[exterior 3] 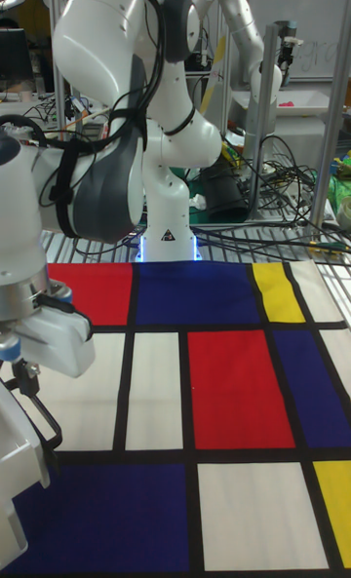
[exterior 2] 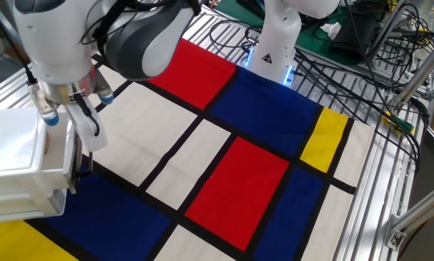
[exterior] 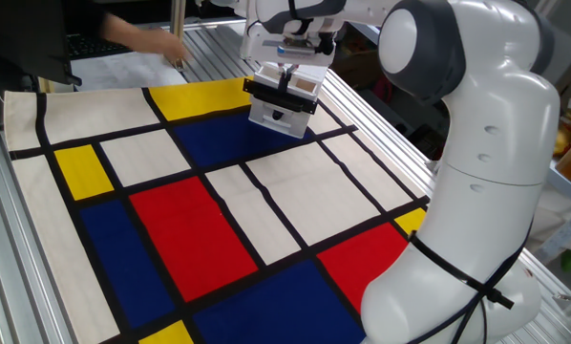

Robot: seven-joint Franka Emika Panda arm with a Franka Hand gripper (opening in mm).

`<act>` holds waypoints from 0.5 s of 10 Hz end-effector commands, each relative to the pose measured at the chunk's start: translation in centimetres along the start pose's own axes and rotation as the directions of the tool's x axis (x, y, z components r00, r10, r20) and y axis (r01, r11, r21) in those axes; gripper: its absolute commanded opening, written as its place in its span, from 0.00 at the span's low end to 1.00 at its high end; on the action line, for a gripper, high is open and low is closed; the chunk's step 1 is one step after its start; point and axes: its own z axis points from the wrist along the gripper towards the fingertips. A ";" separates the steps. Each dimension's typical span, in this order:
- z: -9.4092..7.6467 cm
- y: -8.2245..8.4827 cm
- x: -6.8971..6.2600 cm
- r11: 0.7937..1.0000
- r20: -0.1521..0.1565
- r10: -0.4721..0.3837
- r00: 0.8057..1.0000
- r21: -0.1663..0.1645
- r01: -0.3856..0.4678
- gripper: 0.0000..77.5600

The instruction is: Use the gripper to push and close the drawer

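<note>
A small white drawer [exterior: 278, 107] sits at the table's 12 o'clock edge on a colour-block cloth [exterior: 209, 220], its front pulled open. The pincer [exterior: 290, 59] hangs directly above it, at 12 o'clock from its knobbed front; its fingers are shut

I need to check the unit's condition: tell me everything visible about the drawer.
The drawer is a small, white, plastic-looking box with a black strip across its upper front. It stands upright on the cloth's blue panel, beside the yellow one. It appears open. The tool hangs just above its front; contact cannot be confirmed.
</note>
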 end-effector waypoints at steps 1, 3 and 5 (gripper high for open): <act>-0.5 -0.1 0.1 0.998 0.052 -0.063 0.997 -0.004 0.063 0.00; -0.7 -0.1 0.2 0.995 0.051 -0.099 0.994 0.000 0.099 0.00; -0.7 -0.1 0.2 0.994 0.089 -0.109 0.990 -0.001 0.110 0.00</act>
